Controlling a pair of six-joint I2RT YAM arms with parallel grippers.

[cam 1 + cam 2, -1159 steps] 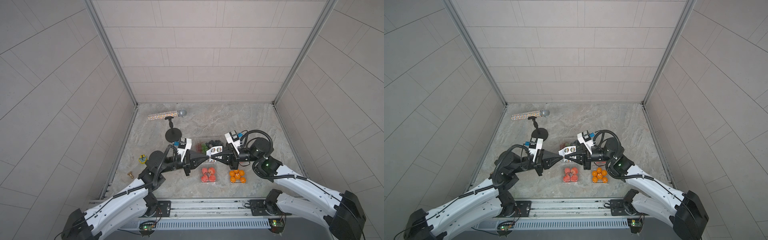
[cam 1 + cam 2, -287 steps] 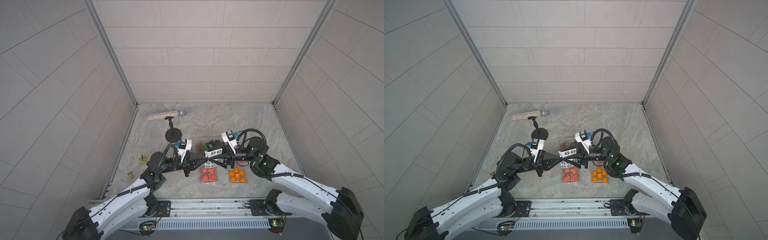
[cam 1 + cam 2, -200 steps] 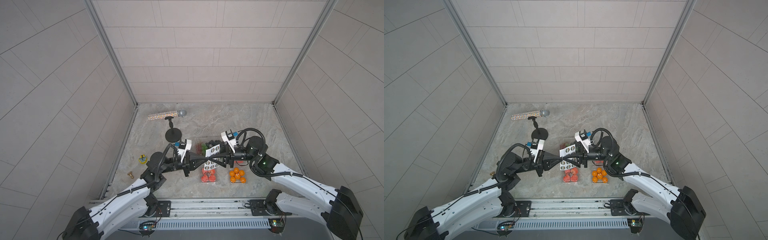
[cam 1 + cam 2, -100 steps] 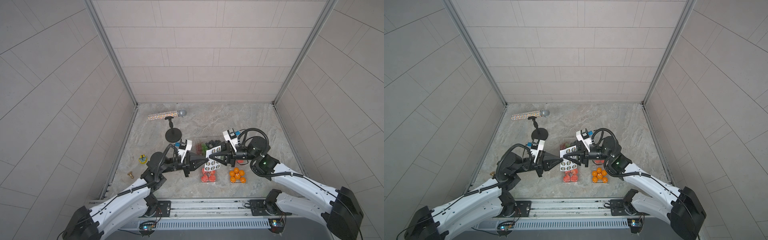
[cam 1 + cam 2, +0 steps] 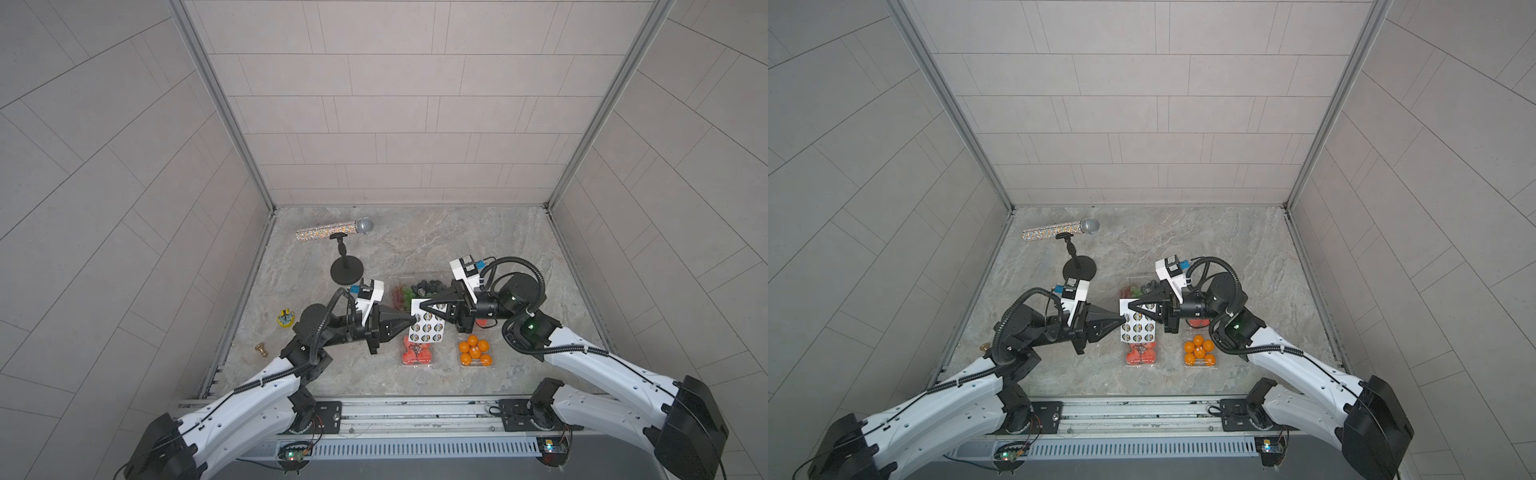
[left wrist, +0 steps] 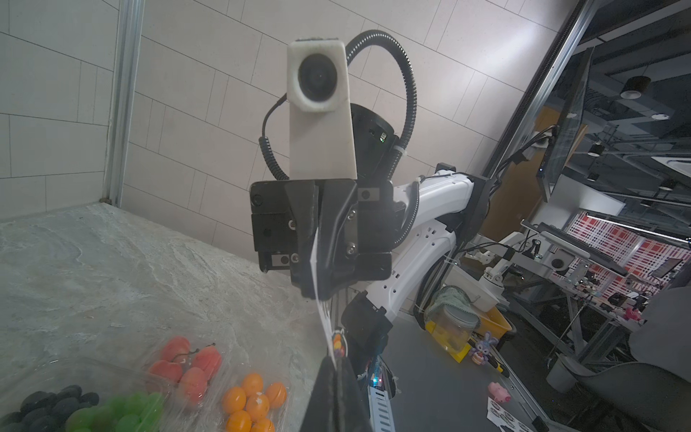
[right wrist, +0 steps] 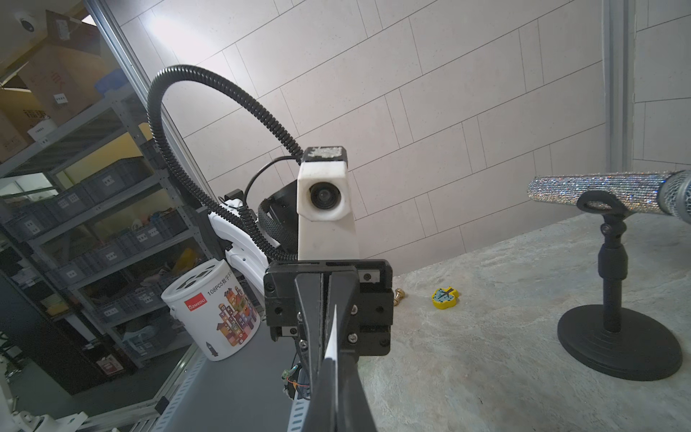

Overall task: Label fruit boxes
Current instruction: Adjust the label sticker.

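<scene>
Legibly, "108PCS" on white bucket (image 7: 211,310)

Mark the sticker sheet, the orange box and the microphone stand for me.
sticker sheet (image 5: 427,328), in a top view, sheet's middle.
orange box (image 5: 476,365), in a top view, near rim.
microphone stand (image 5: 346,271), in a top view, round base.
</scene>
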